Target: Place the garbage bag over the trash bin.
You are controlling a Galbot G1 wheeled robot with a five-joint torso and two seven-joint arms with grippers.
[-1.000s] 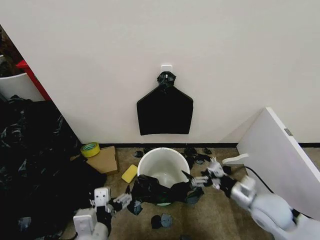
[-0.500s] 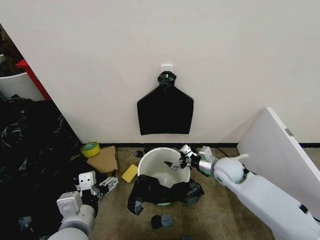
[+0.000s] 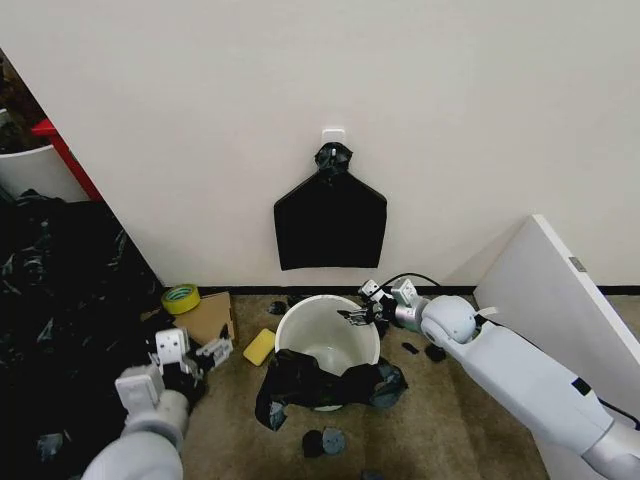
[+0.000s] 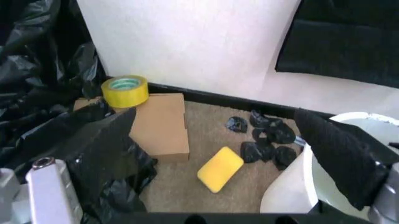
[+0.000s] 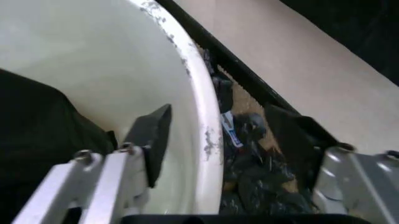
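The right gripper (image 3: pixel 357 317) straddled the bin (image 3: pixel 300 322) rim, jaws released, one finger inside. The bag (image 3: pixel 325 383) sagged below it, around the bin's front. The left gripper (image 3: pixel 213 350), released, idled well apart. Recommended: grasp bag film, not rim.

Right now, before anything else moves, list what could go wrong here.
1. The right gripper straddles the trash bin rim, open and empty; closing may clamp bare plastic and tip it.
2. The garbage bag sags low on the near side and may slide off.
3. The left gripper hovers away by the cardboard box, giving no support.
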